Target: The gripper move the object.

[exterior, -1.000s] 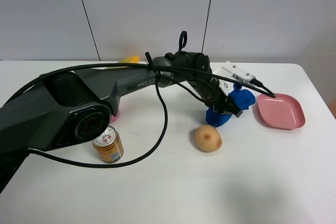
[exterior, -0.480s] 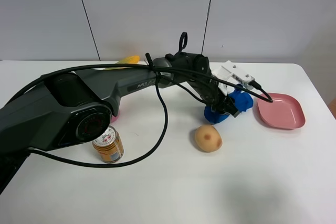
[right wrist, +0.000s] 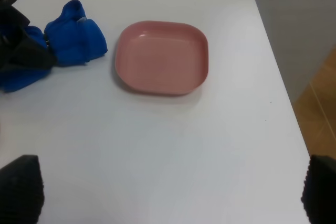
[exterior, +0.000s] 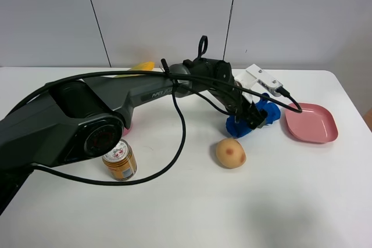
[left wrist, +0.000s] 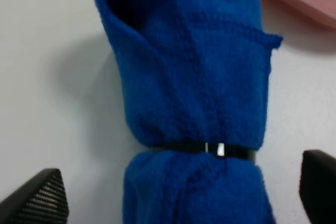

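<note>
Straddles towel point(left wrist: 194, 87) with left gripper point(left wrist: 176, 192), jaws spread wide, unclenched. Rests towel on counter point(exterior: 174, 213), just beside plate point(right wrist: 163, 56), near potato point(exterior: 231, 153), well clear of edges. Hangs right gripper point(right wrist: 168, 192) over bare counter, jaws spread, empty.

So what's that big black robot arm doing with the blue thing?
The left arm stretches across the table, and its gripper sits low over a rolled blue cloth tied with a black band. The gripper is open, with one finger on each side of the cloth, so it has not grabbed it yet. A pink plate lies just beside the cloth. A potato and a can sit nearer the front.
</note>
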Motion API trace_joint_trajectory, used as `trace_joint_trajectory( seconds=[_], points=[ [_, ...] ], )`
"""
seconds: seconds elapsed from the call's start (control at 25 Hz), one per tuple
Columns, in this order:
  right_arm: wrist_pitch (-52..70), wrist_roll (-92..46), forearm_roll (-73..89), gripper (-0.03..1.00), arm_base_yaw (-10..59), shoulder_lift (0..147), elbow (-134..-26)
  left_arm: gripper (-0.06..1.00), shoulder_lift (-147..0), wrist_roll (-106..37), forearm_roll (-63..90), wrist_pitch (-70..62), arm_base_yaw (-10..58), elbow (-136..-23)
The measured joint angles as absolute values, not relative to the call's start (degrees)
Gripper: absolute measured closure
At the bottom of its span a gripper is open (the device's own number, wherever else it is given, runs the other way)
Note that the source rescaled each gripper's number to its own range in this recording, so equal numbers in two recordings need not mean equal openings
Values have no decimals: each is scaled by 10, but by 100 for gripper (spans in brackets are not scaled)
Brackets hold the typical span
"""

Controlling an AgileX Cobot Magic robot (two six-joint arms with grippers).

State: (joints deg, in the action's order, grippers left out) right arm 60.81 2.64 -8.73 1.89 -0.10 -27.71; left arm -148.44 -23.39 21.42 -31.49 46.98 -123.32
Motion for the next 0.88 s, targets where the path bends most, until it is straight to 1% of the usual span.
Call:
trace_joint_trajectory(
  seconds=[0.36, 0.44, 0.56, 0.6, 0.88],
  points=[
    [608, 26, -87, -3, 19, -1, -277, 12, -1463, -223, 214, -329, 463, -1234],
    [608, 26, -87, -3, 19, -1, -277, 9, -1456, -219, 214, -343, 455, -1234],
    [608, 26, -87, -3, 19, -1, -277, -1, -1450, -217, 213, -366, 443, -1234],
    [608, 26, -87, -3, 19, -1, -277, -3, -1448, -216, 212, -373, 439, -1234],
    [608, 26, -87, -3, 19, -1, -277, -5, -1405, -215, 206, -401, 395, -1234]
  ],
)
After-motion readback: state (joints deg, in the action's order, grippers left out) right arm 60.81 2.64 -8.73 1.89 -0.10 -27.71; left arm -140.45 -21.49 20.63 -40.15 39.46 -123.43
